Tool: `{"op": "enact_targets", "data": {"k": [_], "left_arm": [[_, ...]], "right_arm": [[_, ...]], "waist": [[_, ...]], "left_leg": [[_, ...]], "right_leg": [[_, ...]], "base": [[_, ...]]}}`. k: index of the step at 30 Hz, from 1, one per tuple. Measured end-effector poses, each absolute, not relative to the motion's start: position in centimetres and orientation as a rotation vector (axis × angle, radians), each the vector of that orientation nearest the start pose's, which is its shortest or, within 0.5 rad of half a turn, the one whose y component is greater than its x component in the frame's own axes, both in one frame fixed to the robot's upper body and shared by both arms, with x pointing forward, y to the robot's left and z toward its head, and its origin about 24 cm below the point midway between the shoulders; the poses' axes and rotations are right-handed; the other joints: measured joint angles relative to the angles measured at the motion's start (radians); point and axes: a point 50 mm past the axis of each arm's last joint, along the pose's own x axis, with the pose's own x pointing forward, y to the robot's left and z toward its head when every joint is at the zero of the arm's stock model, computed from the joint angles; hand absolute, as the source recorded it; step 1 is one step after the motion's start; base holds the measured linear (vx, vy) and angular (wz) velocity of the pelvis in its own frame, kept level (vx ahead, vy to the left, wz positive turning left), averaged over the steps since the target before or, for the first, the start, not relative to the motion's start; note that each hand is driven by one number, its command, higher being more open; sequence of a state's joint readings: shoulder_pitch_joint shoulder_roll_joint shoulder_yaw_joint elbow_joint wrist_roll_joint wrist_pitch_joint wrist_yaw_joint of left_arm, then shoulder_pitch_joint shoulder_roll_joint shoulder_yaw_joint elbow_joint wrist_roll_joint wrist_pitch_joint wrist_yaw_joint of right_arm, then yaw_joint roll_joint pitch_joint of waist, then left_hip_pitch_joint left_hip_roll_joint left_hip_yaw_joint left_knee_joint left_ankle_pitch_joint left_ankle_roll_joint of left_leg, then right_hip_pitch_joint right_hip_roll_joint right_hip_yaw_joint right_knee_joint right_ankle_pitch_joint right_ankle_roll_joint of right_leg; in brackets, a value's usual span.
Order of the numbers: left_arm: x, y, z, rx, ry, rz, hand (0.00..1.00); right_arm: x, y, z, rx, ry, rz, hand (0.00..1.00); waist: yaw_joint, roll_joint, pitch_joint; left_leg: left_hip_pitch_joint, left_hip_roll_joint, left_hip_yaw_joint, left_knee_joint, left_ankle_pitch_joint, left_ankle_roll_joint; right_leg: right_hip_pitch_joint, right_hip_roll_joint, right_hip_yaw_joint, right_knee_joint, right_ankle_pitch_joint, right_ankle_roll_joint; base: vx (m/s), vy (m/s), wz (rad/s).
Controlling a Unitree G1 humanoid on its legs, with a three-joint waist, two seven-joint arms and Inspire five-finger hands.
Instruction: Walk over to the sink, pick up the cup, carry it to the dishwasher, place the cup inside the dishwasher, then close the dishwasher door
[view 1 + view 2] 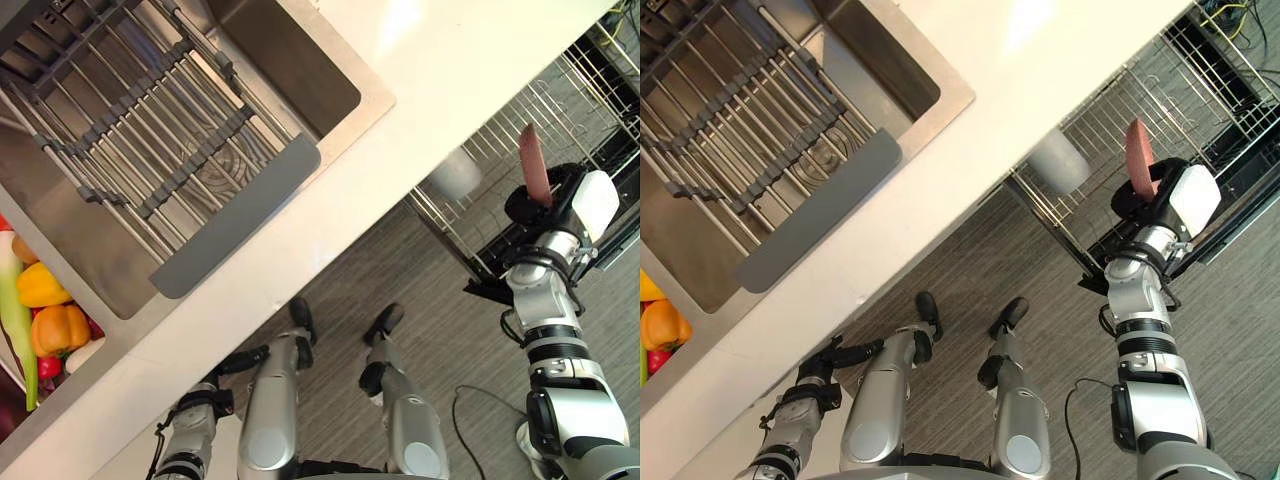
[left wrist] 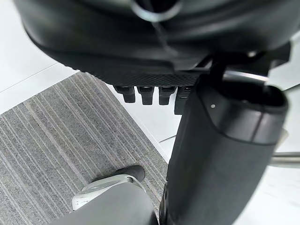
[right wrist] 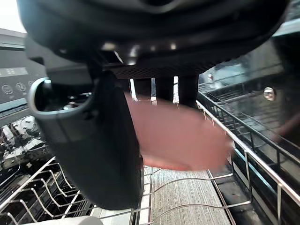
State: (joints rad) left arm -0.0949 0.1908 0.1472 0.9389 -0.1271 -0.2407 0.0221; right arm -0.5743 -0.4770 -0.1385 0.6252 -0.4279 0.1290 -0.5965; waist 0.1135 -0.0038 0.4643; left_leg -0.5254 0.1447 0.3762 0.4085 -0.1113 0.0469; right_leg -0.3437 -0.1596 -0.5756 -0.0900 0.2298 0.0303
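Cup looks parked in the rack already, right hand clamped on a reddish thing above it, probably to load, left hand dangling loose.

Bright glare on the countertop (sink basin lies shadowed).

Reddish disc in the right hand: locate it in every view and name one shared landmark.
Left eye view: reddish disc edge-on, sticking from the right hand, right side.
Right eye view: disc upper right.
Right wrist view: disc at centre, pinched.
Left wrist view: faces the floor instead.
Shared landmark: wire dishwasher rack.
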Motion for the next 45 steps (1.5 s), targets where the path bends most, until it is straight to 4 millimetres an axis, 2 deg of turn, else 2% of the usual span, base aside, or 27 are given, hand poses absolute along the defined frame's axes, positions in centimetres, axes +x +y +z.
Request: {"op": "enact_targets", "data": {"k": [10, 16, 19, 21, 24, 26, 31, 33, 36, 39, 40, 42, 45], "left_arm": [[20.0, 24.5, -9.7, 0.037, 0.582, 0.274, 1.0], [19.5, 24.6, -10.1, 0.047, 0.618, 0.295, 1.0], [18.4, 25.2, -10.5, 0.066, 0.651, 0.328, 1.0], [16.8, 26.0, -11.1, 0.082, 0.698, 0.369, 1.0], [14.1, 27.1, -12.0, 0.103, 0.795, 0.41, 1.0], [12.1, 27.5, -12.7, 0.11, 0.869, 0.431, 1.0], [7.1, 27.6, -14.1, 0.149, 1.034, 0.44, 1.0], [5.5, 27.3, -14.4, 0.153, 1.078, 0.439, 1.0], [4.0, 26.8, -14.8, 0.134, 1.117, 0.454, 1.0], [2.1, 26.7, -15.1, 0.129, 1.165, 0.457, 1.0], [1.9, 26.6, -15.1, 0.128, 1.169, 0.456, 1.0], [1.1, 26.0, -15.3, 0.126, 1.19, 0.439, 1.0], [0.8, 25.1, -15.6, 0.106, 1.203, 0.422, 1.0]], "right_arm": [[33.1, -30.6, 12.8, -0.789, -0.07, -0.859, 1.0], [31.0, -30.6, 14.2, -0.728, -0.196, -0.908, 1.0], [29.6, -29.5, 13.9, -0.635, -0.255, -0.918, 1.0], [28.7, -28.7, 12.4, -0.588, -0.244, -0.902, 1.0], [27.2, -28.7, 10.3, -0.54, -0.184, -0.876, 1.0], [26.4, -29.1, 9.7, -0.521, -0.162, -0.855, 1.0], [23.4, -31.4, 8.8, -0.514, -0.132, -0.891, 1.0], [21.8, -32.6, 7.9, -0.49, -0.083, -0.96, 1.0], [20.0, -33.7, 6.5, -0.412, -0.016, -1.044, 1.0], [16.8, -35.3, 3.4, -0.32, 0.141, -1.184, 1.0], [16.4, -35.5, 2.8, -0.3, 0.17, -1.204, 1.0], [14.1, -36.3, 0.8, -0.243, 0.28, -1.278, 1.0], [12.3, -36.4, -1.1, -0.149, 0.37, -1.331, 1.0]], "waist": [[-0.001, 0.0, 0.0], [-0.004, -0.001, -0.001], [-0.015, -0.016, -0.012], [-0.022, -0.045, -0.036], [-0.04, -0.068, -0.093], [-0.049, -0.071, -0.135], [-0.062, -0.069, -0.23], [-0.066, -0.067, -0.269], [-0.077, -0.066, -0.292], [-0.095, -0.064, -0.339], [-0.101, -0.063, -0.342], [-0.112, -0.048, -0.354], [-0.119, -0.024, -0.361]], "left_leg": [[0.0, 0.016, 0.007, 0.013, 0.0, -0.001], [0.032, 0.023, 0.018, 0.01, -0.003, -0.005], [0.067, 0.029, 0.024, 0.003, -0.009, -0.014], [0.112, 0.035, 0.044, -0.01, -0.015, -0.024], [0.161, 0.046, 0.056, -0.019, -0.024, -0.039], [0.195, 0.055, 0.065, -0.021, -0.032, -0.05], [0.313, 0.062, 0.088, -0.051, -0.045, -0.07], [0.353, 0.057, 0.091, -0.068, -0.045, -0.071], [0.403, 0.047, 0.096, -0.093, -0.043, -0.074], [0.443, 0.041, 0.1, -0.117, -0.038, -0.083], [0.451, 0.041, 0.1, -0.121, -0.037, -0.085], [0.467, 0.041, 0.101, -0.126, -0.035, -0.088], [0.466, 0.044, 0.106, -0.125, -0.035, -0.09]], "right_leg": [[0.001, 0.01, 0.01, -0.001, 0.001, -0.003], [0.025, 0.015, 0.02, 0.0, 0.0, -0.003], [0.055, 0.02, 0.026, -0.001, -0.01, -0.004], [0.082, 0.024, 0.044, -0.001, -0.029, 0.004], [0.12, 0.036, 0.054, 0.001, -0.048, 0.004], [0.145, 0.045, 0.062, 0.003, -0.056, -0.001], [0.235, 0.057, 0.078, 0.002, -0.081, 0.003], [0.266, 0.055, 0.077, -0.001, -0.09, 0.009], [0.302, 0.05, 0.076, -0.002, -0.106, 0.019], [0.334, 0.048, 0.068, -0.002, -0.126, 0.013], [0.34, 0.048, 0.067, -0.002, -0.127, 0.013], [0.354, 0.049, 0.064, -0.002, -0.13, 0.011], [0.353, 0.045, 0.039, -0.001, -0.131, 0.01]], "base": [[0.01, 0.075, -0.04], [0.04, 0.068, -0.05], [0.04, 0.068, -0.08], [0.04, 0.048, -0.23], [0.08, 0.028, -0.17], [0.1, 0.012, -0.17], [0.11, 0.038, -0.15], [0.07, 0.074, -0.01], [0.02, 0.078, -0.01], [0.01, 0.053, -0.01], [0.01, 0.04, -0.01], [0.0, 0.05, -0.03], [-0.01, 0.053, -0.05]]}}
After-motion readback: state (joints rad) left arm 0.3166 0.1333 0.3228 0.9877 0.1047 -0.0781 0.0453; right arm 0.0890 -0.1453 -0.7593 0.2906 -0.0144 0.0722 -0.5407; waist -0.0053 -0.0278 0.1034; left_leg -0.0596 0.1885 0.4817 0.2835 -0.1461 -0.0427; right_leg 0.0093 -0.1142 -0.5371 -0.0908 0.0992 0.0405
